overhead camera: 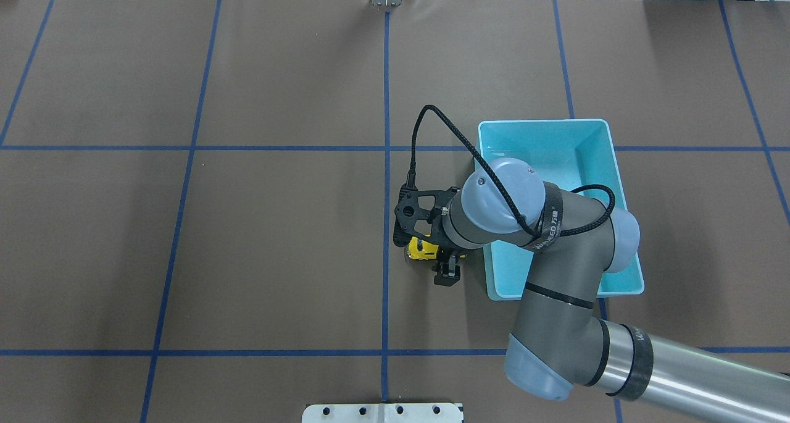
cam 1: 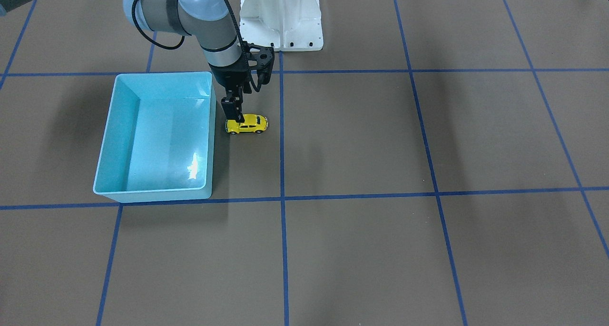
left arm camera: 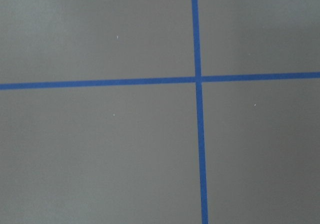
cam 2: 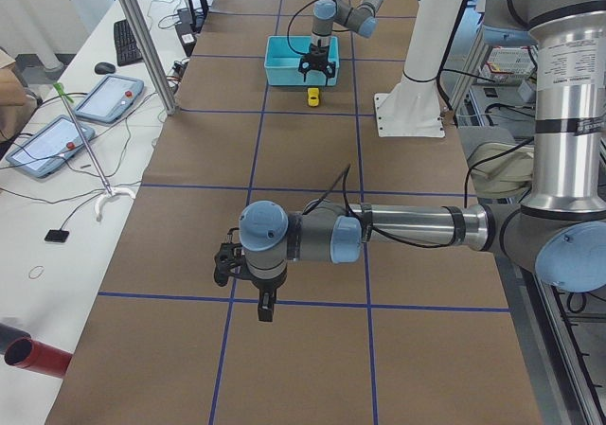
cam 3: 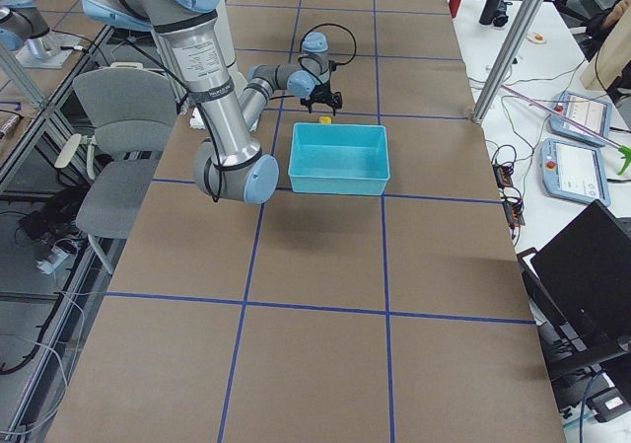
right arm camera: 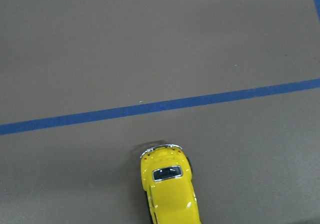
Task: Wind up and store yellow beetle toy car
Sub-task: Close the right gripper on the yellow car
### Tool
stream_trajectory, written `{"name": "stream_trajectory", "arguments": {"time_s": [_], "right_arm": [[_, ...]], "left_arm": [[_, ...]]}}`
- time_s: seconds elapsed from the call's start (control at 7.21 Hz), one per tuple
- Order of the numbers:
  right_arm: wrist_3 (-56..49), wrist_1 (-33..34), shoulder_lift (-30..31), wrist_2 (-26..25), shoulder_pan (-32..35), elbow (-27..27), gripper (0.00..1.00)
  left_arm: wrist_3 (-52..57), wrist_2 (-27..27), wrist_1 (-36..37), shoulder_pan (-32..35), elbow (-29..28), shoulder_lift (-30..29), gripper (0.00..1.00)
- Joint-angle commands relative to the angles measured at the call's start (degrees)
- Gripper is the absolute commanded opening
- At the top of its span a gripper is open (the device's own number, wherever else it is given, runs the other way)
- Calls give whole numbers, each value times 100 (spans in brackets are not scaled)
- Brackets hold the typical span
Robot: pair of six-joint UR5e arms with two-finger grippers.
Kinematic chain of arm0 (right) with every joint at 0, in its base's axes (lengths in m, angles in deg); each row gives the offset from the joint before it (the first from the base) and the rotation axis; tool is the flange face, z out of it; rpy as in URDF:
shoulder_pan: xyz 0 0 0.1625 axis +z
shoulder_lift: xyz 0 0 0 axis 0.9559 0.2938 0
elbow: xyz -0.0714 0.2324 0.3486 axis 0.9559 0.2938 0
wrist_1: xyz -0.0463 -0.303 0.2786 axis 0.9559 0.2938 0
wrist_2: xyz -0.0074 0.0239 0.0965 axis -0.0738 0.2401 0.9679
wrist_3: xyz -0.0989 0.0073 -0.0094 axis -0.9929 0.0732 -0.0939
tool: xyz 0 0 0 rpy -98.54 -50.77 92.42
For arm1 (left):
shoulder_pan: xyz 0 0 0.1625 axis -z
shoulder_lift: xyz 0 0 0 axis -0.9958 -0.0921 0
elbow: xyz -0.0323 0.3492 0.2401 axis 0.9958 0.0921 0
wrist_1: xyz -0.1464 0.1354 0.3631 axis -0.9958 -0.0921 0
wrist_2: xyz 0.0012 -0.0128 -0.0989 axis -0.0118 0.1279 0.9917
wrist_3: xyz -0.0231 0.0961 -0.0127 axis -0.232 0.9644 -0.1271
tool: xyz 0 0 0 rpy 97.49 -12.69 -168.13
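The yellow beetle toy car point(cam 1: 246, 124) sits on its wheels on the brown table point(cam 1: 361, 140), just beside the turquoise bin point(cam 1: 152, 196) but not touching it, its length running out from the bin wall. Straight above its bin-side end hangs the right gripper point(cam 1: 232, 116), pointing down. In the front view a dark finger point(cam 1: 231, 108) reaches the car's roofline. From overhead the wrist hides most of the car, but the fingers are spread, not pinching it. The right wrist camera shows the car at its bottom edge, near a blue tape line point(right arm camera: 160, 106). The left gripper point(cam 2: 265, 309) hovers over bare table well away, and its state cannot be told.
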Motion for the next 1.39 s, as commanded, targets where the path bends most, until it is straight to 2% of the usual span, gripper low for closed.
{"name": "stream_trajectory", "arguments": {"time_s": [0.0,0.28,0.83,1.25], "right_arm": [[-34,-86,83,-50,-47,109,100],[-149,-636,57,-67,-47,459,100],[-149,-728,13,-138,-29,601,100],[-140,-1018,-127,-155,-38,961,99]], "left_arm": [[1,55,5,3,34,-36,100],[-8,64,23,2,95,-54,100],[-8,64,23,29,104,-54,100],[-8,64,23,29,104,-54,100]]}}
